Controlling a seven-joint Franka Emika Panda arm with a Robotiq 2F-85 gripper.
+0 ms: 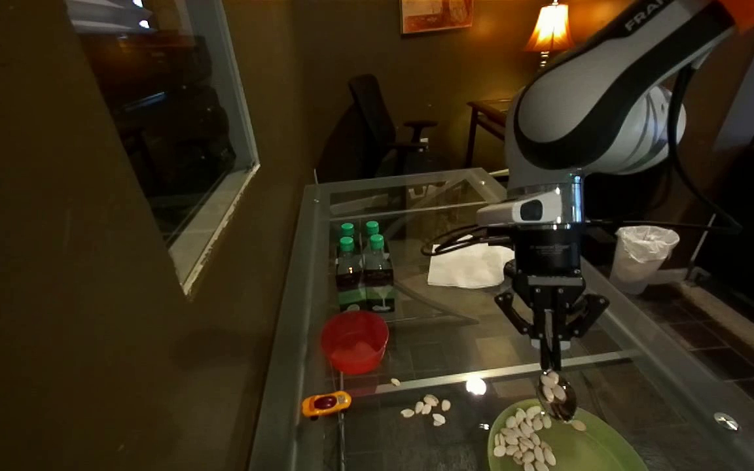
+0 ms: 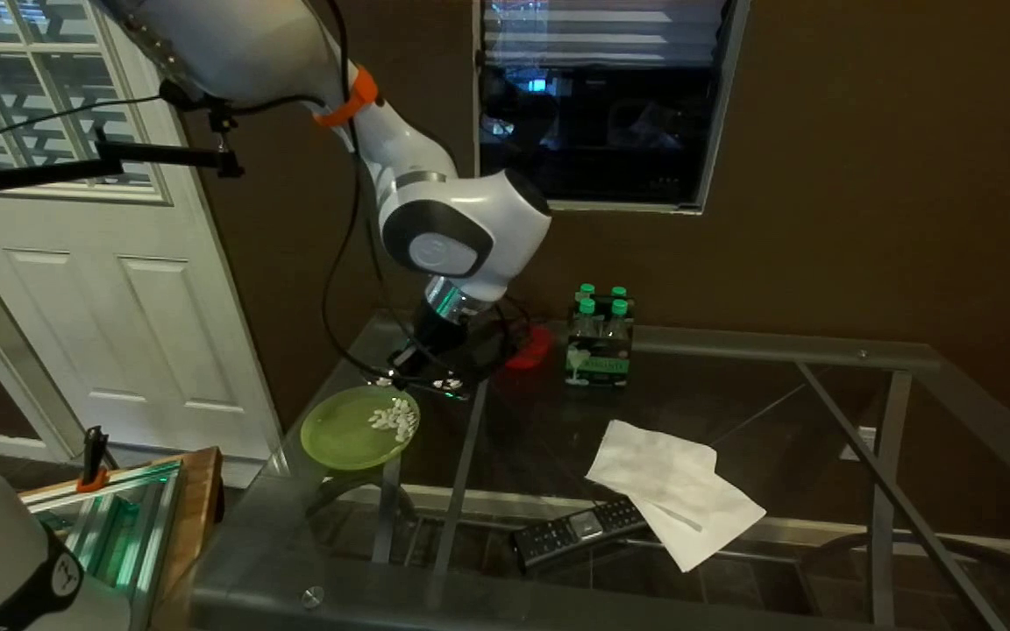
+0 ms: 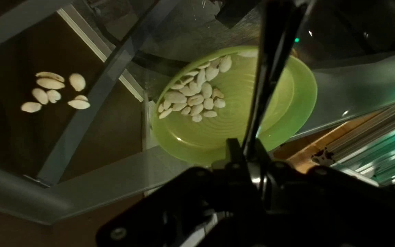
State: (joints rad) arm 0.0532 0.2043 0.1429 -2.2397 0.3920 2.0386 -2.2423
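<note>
Gripping a metal spoon (image 1: 564,407) by its handle, my gripper (image 1: 550,361) has its fingers pressed together around it, and the spoon's bowl hangs below them at a tilt. I can see several pale nuts (image 1: 548,393) lying in that bowl. At 6 o'clock from the gripper in an exterior view, a green plate (image 1: 596,441) sits on the glass table (image 1: 455,340). The spoon's bowl overlaps the plate's 12 o'clock rim; I can't tell whether the 2 touch. A pile of nuts (image 1: 526,442) covers the plate's 10 o'clock side, and my wrist view shows it between 9 and 10 o'clock. Loose nuts (image 1: 427,409) lie scattered on the glass at 9 o'clock from the spoon. Farther out, also near 9 o'clock, I have a red bowl (image 1: 355,364) and a yellow toy car (image 1: 326,403). At 10 o'clock from the gripper stands a carton (image 1: 365,294) of 4 green-capped bottles (image 1: 376,260), and toward 11 o'clock lies white paper (image 1: 468,268). In an exterior view, a black remote (image 2: 575,535) meets that paper on its 8 o'clock side.
</note>
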